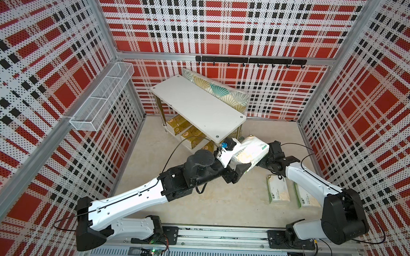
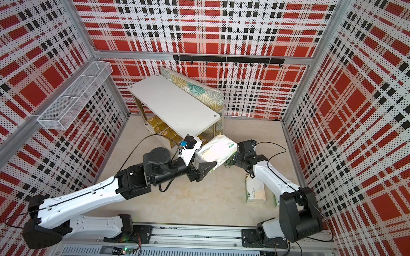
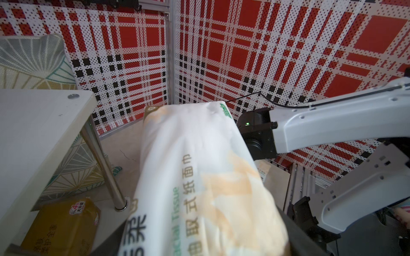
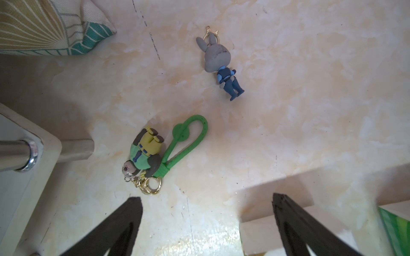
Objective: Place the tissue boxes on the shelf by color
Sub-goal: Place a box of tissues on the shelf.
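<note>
Progress: gold packs [image 1: 178, 123] are lodged on the lower board of the shelf [image 1: 195, 104]; the top board is bare. One white pack [image 1: 250, 147] is held raised just beside the shelf's near right corner, clamped in the left fingers [image 1: 242, 167]. Two more white packs [image 1: 278, 190] lie on the counter [image 1: 196, 199], one partly covered by the right arm. The right fingers [image 4: 295, 223] are spread wide and empty above the counter.

Judged: the gold tier looks filled, and all three white packs are outstanding.

Not resolved: the gold count, as most of that tier is hidden by the top board. The left fingertips are largely masked by the pack.
</note>
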Controlling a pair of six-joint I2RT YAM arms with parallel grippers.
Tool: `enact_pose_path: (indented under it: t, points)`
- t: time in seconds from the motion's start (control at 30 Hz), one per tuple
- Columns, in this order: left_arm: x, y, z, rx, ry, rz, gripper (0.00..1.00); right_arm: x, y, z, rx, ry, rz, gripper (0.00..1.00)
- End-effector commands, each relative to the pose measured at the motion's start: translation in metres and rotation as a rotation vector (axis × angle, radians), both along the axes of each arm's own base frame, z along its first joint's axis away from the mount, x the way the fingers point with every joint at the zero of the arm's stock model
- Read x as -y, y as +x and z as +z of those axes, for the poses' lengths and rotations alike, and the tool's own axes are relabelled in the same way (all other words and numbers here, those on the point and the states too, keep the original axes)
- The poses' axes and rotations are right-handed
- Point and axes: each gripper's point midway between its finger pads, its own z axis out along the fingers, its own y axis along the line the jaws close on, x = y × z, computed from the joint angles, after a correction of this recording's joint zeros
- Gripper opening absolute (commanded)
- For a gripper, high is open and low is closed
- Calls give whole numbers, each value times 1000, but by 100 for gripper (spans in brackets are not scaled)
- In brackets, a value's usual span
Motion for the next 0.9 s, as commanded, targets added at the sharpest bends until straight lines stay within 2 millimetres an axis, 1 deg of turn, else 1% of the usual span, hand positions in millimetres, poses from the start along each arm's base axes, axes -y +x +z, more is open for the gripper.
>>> enact_pose_path:
  t: [0.0, 0.17, 0.33, 0.47, 0.57, 0.63, 0.67, 0.77, 0.87]
  points:
    - [-11, 9, 21, 51, 22, 8, 77, 0, 1, -6, -8, 0, 9, 100]
    - [-29, 27, 42, 111, 12, 7, 77, 1, 0, -11, -18, -4, 13, 100]
    - [-44, 38, 71, 186, -40, 32, 78, -1, 1, -10, -17, -1, 18, 100]
    - [-62, 54, 85, 230, -45, 81, 78, -3, 2, -6, -8, 7, 25, 100]
    - [-74, 65, 94, 253, -64, 71, 78, -3, 2, -7, -9, 10, 23, 100]
    - [-78, 72, 97, 259, -63, 57, 78, -3, 2, -8, -10, 10, 23, 100]
    - [-79, 76, 97, 263, -57, 56, 78, -8, 2, -9, -15, 34, 39, 100]
    - [-82, 89, 96, 263, -39, 39, 78, -9, 1, -10, -18, 38, 46, 100]
    - [-92, 103, 96, 272, -28, 48, 78, -11, 2, -9, -15, 44, 59, 100]
